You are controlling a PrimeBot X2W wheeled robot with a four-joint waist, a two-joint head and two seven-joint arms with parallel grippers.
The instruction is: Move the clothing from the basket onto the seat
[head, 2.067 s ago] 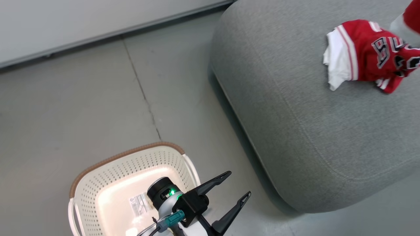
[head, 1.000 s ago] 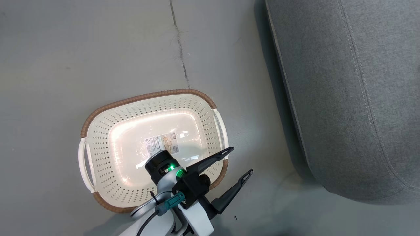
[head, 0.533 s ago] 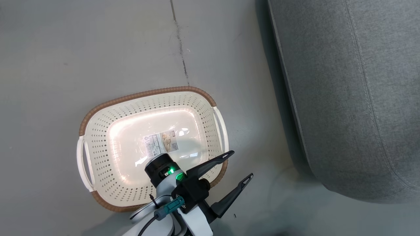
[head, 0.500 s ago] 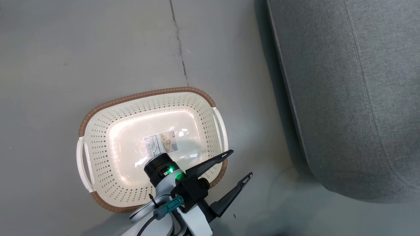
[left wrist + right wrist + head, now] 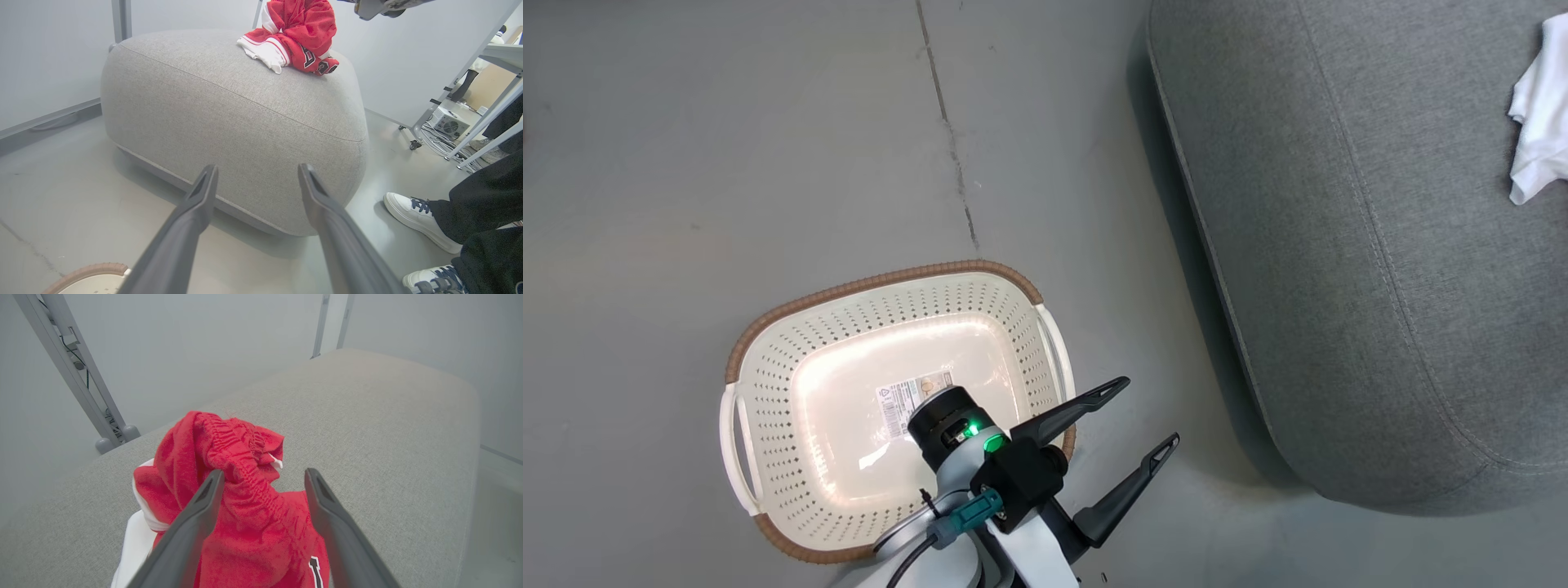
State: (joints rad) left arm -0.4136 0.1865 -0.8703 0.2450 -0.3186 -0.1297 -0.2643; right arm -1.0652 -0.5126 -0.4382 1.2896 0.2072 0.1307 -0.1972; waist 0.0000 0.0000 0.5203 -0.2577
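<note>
Left gripper (image 5: 1147, 412): 2 fingers spread wide, nothing between them, poised over the right end of the basket (image 5: 882, 282), which stands on the floor beside the seat (image 5: 1339, 286). Right gripper (image 5: 264, 473): 2 fingers spread apart, gripping nothing, just above the clothing (image 5: 241, 490), which lies heaped on the seat top

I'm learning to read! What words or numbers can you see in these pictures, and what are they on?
Label sticker inside the laundry basket: print too small to read.
Red jersey on the grey sofa: black-and-white lettering, crumpled and cut off, unreadable.
</note>
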